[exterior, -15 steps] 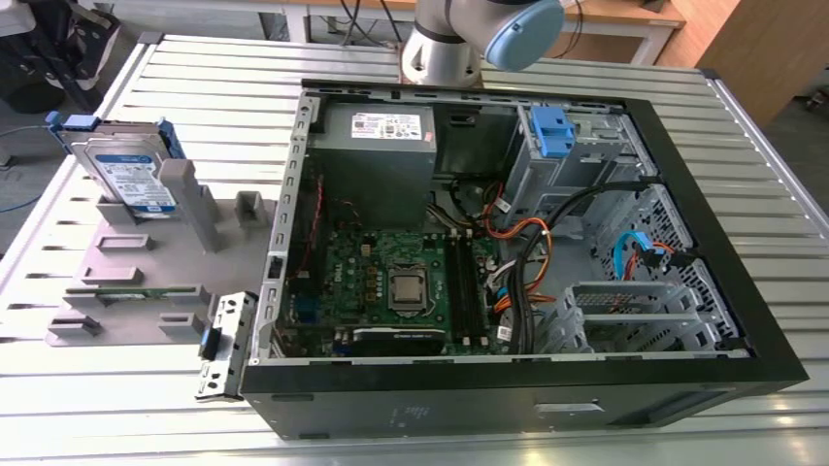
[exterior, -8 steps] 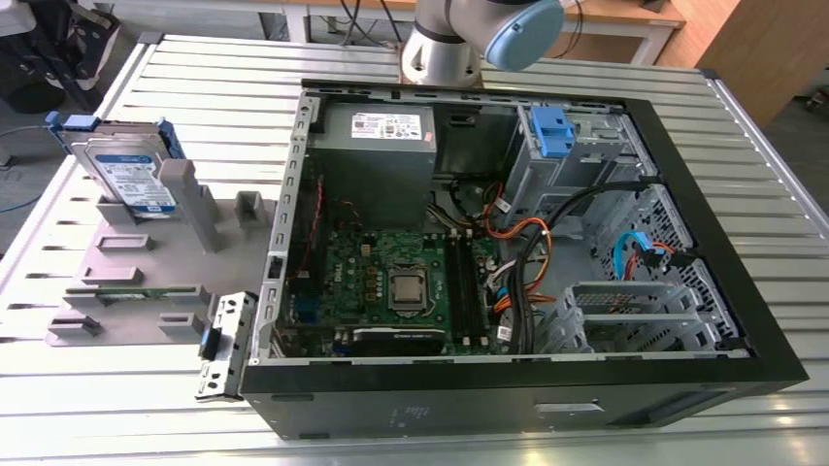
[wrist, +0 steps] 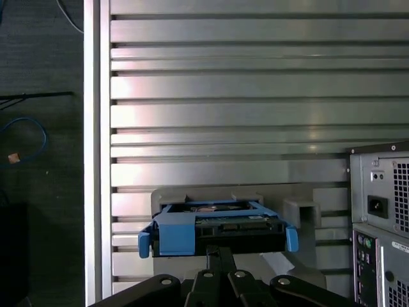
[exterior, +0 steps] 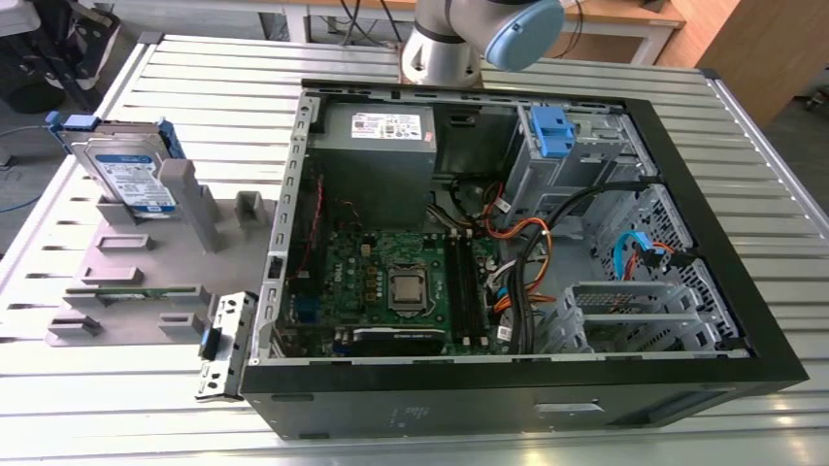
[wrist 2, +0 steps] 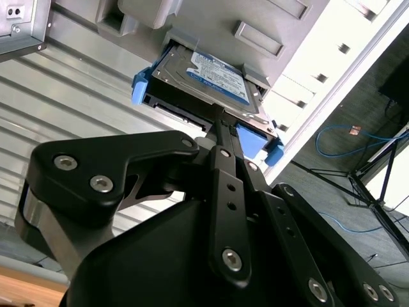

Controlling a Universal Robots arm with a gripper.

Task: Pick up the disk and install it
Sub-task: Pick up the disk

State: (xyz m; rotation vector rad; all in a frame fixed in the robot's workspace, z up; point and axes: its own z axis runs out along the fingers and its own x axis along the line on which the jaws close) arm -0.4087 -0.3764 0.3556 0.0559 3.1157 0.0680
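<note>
Silver metal with a white-and-blue label, the disk [exterior: 130,175] stands on edge in a grey holder [exterior: 143,267] at about ten o'clock in the exterior view. It has blue rails along its sides and nothing is touching it. The holder lies on a slatted metal table [exterior: 116,427], just beside an open computer case [exterior: 518,388] that takes up the middle and the three o'clock side. Inside the case, a grey power-supply box [exterior: 376,146] sits toward twelve o'clock and a green motherboard [exterior: 388,282] toward six o'clock. A blue plastic carrier [exterior: 550,131] sits in the drive bay at about one o'clock. The arm [exterior: 453,39] rises beyond the case at twelve o'clock.

In the second wrist view, the black gripper [wrist 2: 219,118] points at the disk [wrist 2: 214,77], which is seated in the holder [wrist 2: 211,25] with its label side showing. The gripper's tips are pressed together and pinch nothing. I cannot tell from this angle whether they touch the disk's edge. A blue cable [wrist 2: 345,137] trails on the floor past the table's edge.

In the first wrist view, the closed gripper [wrist: 220,252] lines up with the middle of the disk [wrist: 236,229], seen edge-on with a blue rail end at each side. The disk is in the holder [wrist: 300,211] on the table [wrist: 223,83]. The case's rear panel [wrist: 380,211] is near the holder.
</note>
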